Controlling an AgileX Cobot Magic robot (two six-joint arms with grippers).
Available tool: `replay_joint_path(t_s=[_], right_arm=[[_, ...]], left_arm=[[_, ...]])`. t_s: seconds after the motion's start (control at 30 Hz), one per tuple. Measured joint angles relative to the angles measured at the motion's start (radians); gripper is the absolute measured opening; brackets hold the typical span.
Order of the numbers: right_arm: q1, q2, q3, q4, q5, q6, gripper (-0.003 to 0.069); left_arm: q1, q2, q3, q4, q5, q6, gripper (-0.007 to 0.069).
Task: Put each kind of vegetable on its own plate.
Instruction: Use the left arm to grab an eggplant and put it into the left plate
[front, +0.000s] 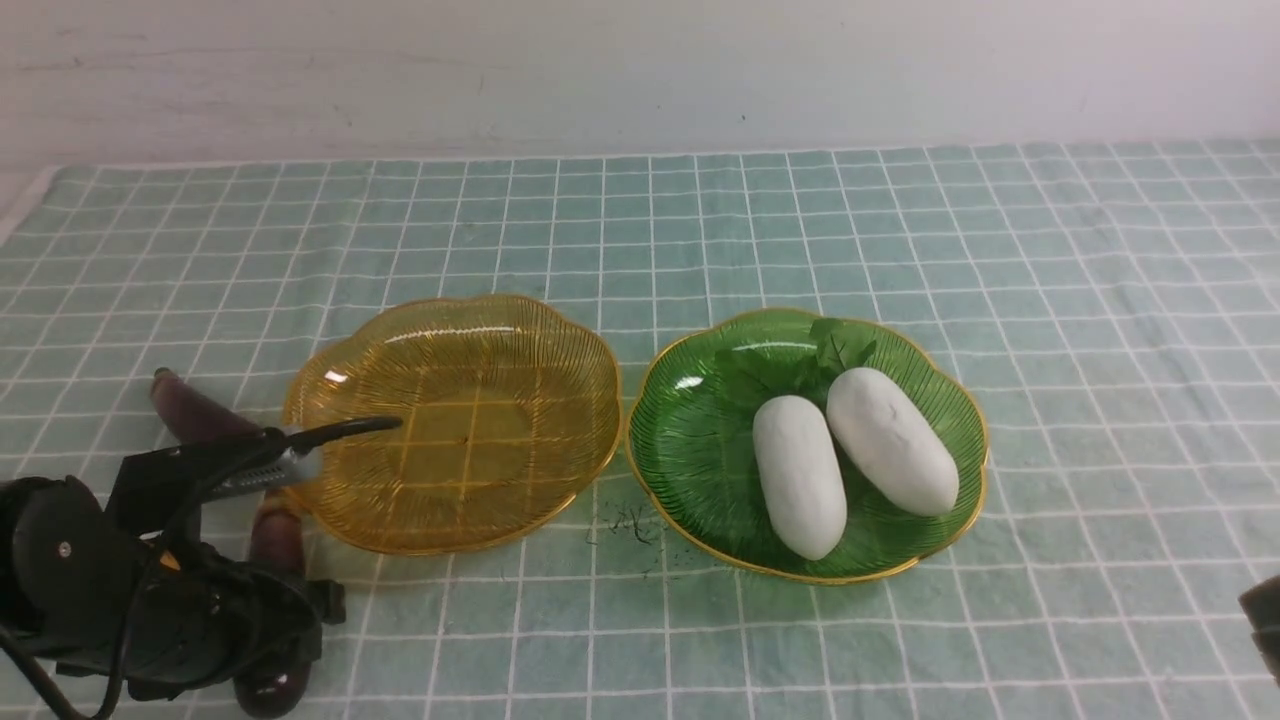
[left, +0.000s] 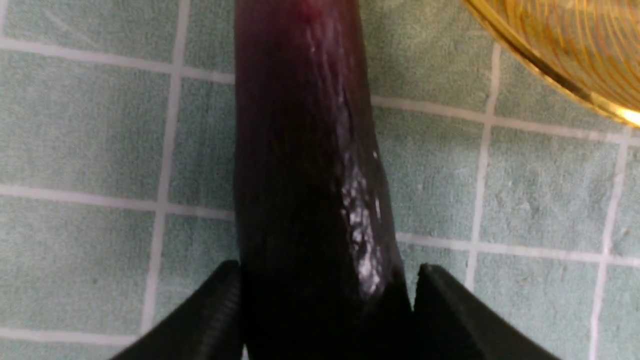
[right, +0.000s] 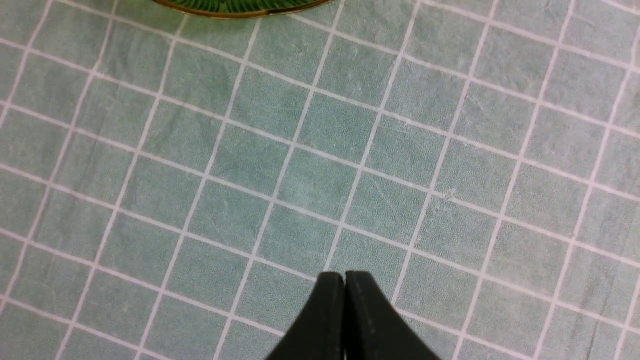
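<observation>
Two white radishes (front: 798, 476) (front: 890, 440) lie side by side in the green plate (front: 680, 440), leaves toward the back. The amber plate (front: 450, 420) holds nothing. Two purple eggplants lie on the cloth left of the amber plate: one (front: 195, 410) behind my left arm (front: 150, 590), the other (front: 277, 540) under it. In the left wrist view my left gripper (left: 327, 272) is part open round that eggplant (left: 300, 150), a finger on each side, with the amber plate's rim (left: 550, 70) close by. My right gripper (right: 345, 275) is shut and empty over bare cloth.
A green checked cloth (front: 700, 220) covers the table up to a white wall at the back. A black cable (front: 340, 432) from my left arm reaches over the amber plate's near left rim. Dark specks (front: 625, 525) lie between the plates. The green plate's rim (right: 240, 10) shows in the right wrist view.
</observation>
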Motion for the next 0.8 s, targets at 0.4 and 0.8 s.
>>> replay_joint_path(t_s=[0.4, 0.8], right_arm=[[0.000, 0.000, 0.000, 0.000, 0.000, 0.000, -0.0014], [0.000, 0.000, 0.000, 0.019, -0.039, 0.000, -0.0015]], left_arm=[[0.000, -0.145, -0.330, 0.157, 0.498, -0.012, 0.0380], [-0.001, 0.105, -0.560, -0.093, 0.473, 0.121, 0.0380]])
